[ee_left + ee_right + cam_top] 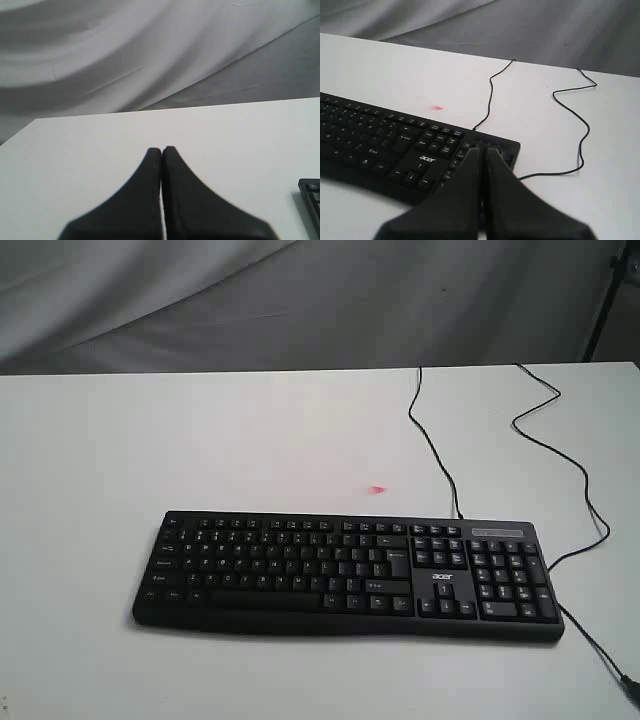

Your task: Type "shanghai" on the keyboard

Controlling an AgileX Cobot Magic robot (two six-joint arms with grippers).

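Your left claw hangs over the white worktop, right claw over the flat black keyboard's 3 o'clock end, both pressed together.

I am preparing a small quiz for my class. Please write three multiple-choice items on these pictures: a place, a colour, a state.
1. Where is the pink mark? A) on the table beyond the keyboard; B) on the number pad; C) on the cloth.
2. What colour is the keyboard? A) white; B) black; C) red.
3. How is the right gripper? A) wide open; B) shut on the cable; C) shut, empty.
Answers: 1 A, it lies on bare table past the far edge; 2 B, black keys, white legends; 3 C, fingers meet with nothing between.
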